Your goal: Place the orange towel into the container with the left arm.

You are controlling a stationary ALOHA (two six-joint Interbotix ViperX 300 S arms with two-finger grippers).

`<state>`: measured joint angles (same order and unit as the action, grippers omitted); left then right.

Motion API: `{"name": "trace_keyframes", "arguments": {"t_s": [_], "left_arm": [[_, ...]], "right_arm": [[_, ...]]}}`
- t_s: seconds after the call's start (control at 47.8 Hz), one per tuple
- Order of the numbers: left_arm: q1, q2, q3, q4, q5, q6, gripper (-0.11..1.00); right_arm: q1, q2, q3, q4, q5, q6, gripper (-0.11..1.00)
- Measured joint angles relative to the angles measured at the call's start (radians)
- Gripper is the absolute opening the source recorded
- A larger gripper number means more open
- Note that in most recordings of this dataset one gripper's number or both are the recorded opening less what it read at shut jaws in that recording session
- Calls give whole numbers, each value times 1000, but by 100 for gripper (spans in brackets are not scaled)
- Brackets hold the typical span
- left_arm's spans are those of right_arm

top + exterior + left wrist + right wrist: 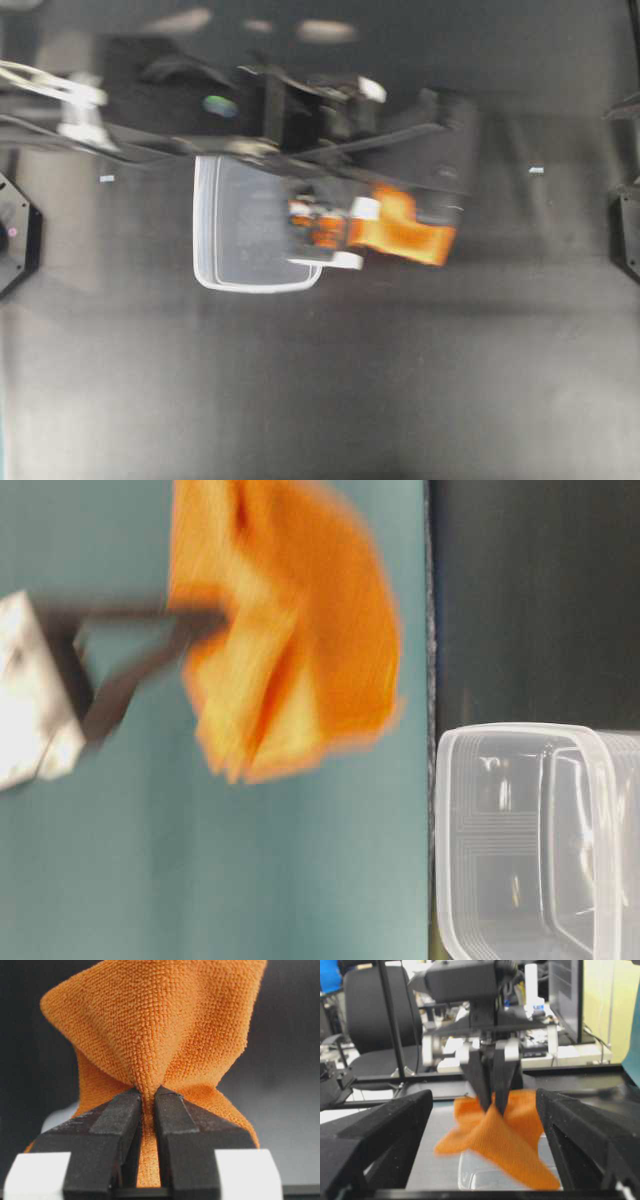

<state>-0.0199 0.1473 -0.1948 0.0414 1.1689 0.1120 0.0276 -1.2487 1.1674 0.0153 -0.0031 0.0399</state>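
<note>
My left gripper is shut on the orange towel and holds it in the air just right of the container's right end in the overhead view. The container is a clear rectangular tub on the dark table. In the left wrist view the black fingers pinch a fold of the towel. The table-level view shows the towel hanging from the gripper, with the container apart from it. My right gripper is open and empty, facing the towel and the container.
The left arm stretches across the back of the table from the left. Arm bases stand at the left edge and the right edge. Two small white marks lie on the table.
</note>
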Motion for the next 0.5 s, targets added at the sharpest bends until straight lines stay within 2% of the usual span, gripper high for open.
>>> {"name": "trace_keyframes", "arguments": {"t_s": [0.126, 0.314, 0.502], "left_arm": [[6, -78, 137, 0, 2, 0, 5], [8, -179, 345, 0, -114, 3, 5], [23, -219, 457, 0, -169, 3, 5]], "right_arm": [[2, 0, 0, -2, -2, 0, 81], [2, 0, 0, 0, -12, 0, 81], [2, 2, 0, 0, -17, 0, 81]]}}
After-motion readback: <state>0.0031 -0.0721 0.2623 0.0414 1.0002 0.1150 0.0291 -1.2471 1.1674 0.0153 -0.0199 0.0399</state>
